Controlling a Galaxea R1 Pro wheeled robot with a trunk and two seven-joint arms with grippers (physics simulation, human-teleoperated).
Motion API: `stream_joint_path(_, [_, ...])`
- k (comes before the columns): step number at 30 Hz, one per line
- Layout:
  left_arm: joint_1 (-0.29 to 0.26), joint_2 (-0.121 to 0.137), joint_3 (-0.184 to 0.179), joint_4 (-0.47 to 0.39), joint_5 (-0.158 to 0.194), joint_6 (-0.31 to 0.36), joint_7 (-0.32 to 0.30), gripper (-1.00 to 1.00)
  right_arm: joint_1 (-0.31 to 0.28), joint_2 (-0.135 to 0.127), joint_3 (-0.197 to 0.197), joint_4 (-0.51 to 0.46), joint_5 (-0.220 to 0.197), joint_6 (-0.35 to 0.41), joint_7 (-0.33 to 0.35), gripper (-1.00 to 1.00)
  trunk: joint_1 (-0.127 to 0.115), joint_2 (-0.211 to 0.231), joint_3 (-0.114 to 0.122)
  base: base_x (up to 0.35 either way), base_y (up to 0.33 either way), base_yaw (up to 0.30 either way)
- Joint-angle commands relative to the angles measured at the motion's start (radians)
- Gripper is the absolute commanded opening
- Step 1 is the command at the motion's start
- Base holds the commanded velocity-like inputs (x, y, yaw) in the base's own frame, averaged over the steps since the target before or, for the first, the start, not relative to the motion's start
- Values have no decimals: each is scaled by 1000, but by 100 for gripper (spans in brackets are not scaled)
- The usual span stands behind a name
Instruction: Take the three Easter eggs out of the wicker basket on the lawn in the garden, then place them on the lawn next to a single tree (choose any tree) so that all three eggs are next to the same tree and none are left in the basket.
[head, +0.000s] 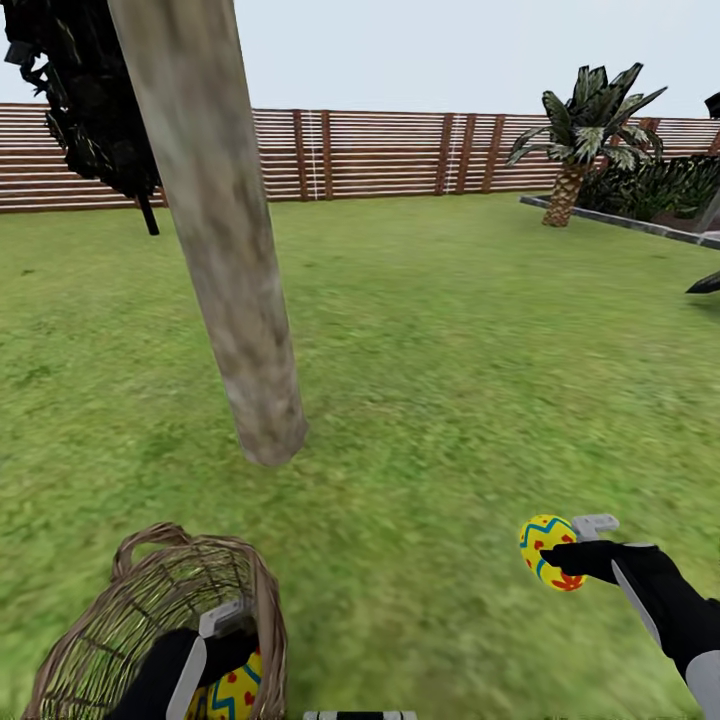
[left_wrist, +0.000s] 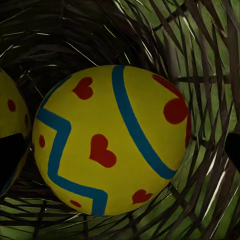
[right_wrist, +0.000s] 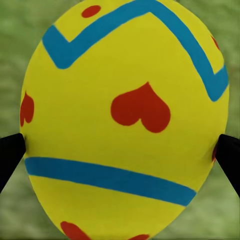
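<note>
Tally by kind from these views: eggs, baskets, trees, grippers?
Yellow eggs with red hearts and blue zigzag bands: 3 (one held over the lawn, two in the basket)
Tan wicker basket: 1
Bare grey-brown tree trunk: 1
Short palm: 1
Grippers: 2
Total: 8

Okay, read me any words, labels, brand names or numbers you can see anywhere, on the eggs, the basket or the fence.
There are none to read.
Egg in the right tool: only red hearts and blue zigzag bands, no lettering.
Egg in the wicker basket: the same hearts and bands, no text.
Wicker basket, tree trunk and fence: no labels or signs.
</note>
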Motion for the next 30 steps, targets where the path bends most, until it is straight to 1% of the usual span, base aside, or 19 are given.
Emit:
stream_joint_path(1, [0, -1, 4, -1, 10, 5, 3, 100, 0, 0, -3, -1, 3, 5, 7, -100, 0, -1, -5, 0, 0, 0])
stream_joint_path(10, [0, -1, 4, -1, 10, 5, 3, 100, 0, -1, -3, -1, 3, 5, 8, -100, 4, -3, -40, 0, 0, 0])
stream_joint_path(14, [0, -1, 4, -1, 11, 5, 3, 100, 0, -1, -3, -1, 3, 5, 8, -100, 4, -3, -40, 0, 0, 0])
stream_joint_path(16, [0, -1, 3, -1, 11, 5, 3, 100, 0, 0, -3, -1, 3, 5, 8, -100, 5, -3, -47, 0, 0, 0])
stream_joint_path(25, [0, -1, 3, -2, 11, 4, 3, 100, 0, 0, -3, -1, 3, 5, 8, -100, 5, -3, -47, 5, 0, 0])
stream_joint_path(30, [0, -2, 4, -1, 13, 4, 3, 100, 0, 0, -2, 1, 3, 5, 8, -100, 5, -3, -47, 187, 0, 0])
